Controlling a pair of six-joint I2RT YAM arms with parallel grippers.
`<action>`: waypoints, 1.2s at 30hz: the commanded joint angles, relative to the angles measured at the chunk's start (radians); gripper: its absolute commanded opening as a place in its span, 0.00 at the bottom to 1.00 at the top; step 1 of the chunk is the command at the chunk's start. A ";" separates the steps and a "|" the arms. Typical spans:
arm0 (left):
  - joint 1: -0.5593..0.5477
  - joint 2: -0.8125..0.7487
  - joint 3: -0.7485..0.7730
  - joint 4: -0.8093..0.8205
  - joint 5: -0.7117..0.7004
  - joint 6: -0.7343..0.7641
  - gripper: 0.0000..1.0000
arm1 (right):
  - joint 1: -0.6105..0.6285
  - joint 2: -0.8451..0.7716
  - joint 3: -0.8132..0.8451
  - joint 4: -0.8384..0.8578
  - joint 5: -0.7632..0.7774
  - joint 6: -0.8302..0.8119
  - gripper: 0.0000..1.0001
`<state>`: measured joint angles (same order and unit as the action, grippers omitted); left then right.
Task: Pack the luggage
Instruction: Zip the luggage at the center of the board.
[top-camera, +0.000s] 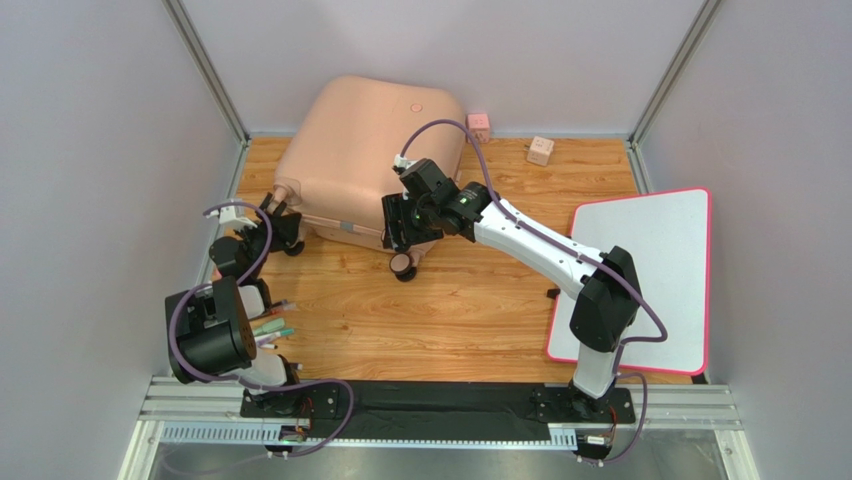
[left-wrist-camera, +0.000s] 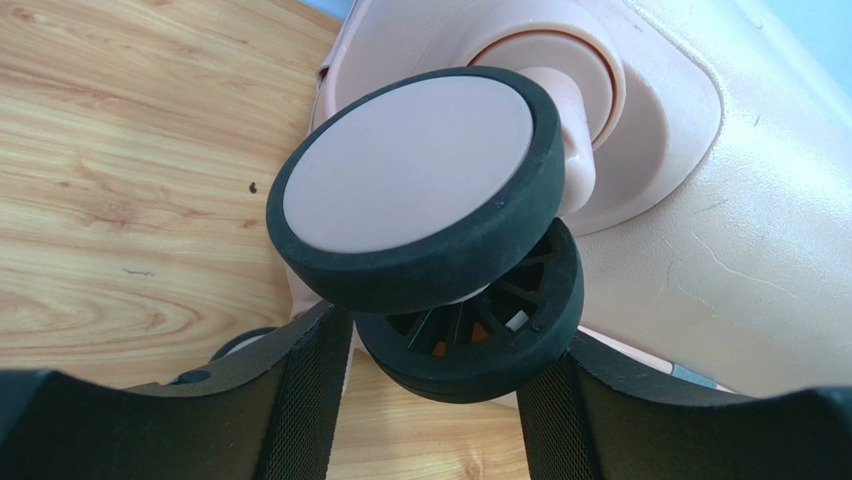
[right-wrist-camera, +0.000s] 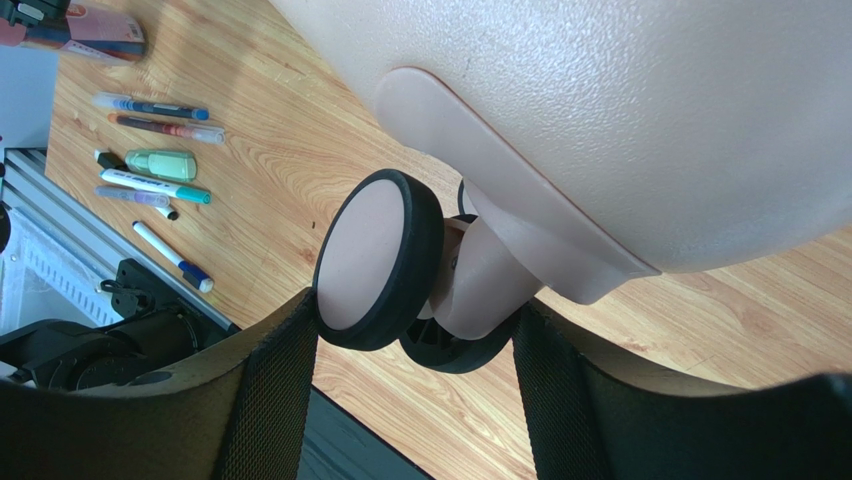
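The luggage (top-camera: 365, 150) is a pale pink hard-shell suitcase lying closed at the back left of the wooden table. My left gripper (top-camera: 280, 220) is at its near-left corner. In the left wrist view a black-rimmed caster wheel (left-wrist-camera: 470, 340) sits between the fingers of the left gripper (left-wrist-camera: 455, 335) and appears to touch both pads. My right gripper (top-camera: 405, 245) is at the near-right corner. Its fingers close around the other caster wheel (right-wrist-camera: 380, 260) and its pink fork below the luggage shell (right-wrist-camera: 650, 120), seen from the right gripper (right-wrist-camera: 415, 320).
Several pens and markers (top-camera: 270, 325) lie near the left arm's base, also shown as markers (right-wrist-camera: 150, 165). A flat white board with a pink rim (top-camera: 650, 270) lies at the right. Two small blocks (top-camera: 478, 125) (top-camera: 540, 150) rest by the back wall. Grey walls enclose the table.
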<state>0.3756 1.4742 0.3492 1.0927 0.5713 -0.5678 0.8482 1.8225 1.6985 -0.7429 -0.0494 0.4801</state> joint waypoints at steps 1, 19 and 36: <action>0.005 -0.025 0.030 -0.046 -0.013 0.031 0.65 | -0.015 -0.035 -0.002 0.162 0.036 -0.026 0.00; 0.000 -0.107 0.120 -0.402 -0.080 0.094 0.67 | -0.017 -0.057 -0.026 0.180 0.037 -0.023 0.00; -0.027 0.008 0.180 -0.327 0.088 0.097 0.59 | -0.015 -0.058 -0.031 0.185 0.049 -0.032 0.00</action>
<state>0.3756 1.4609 0.4900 0.7437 0.5941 -0.4919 0.8417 1.7786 1.6657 -0.7200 -0.0429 0.4736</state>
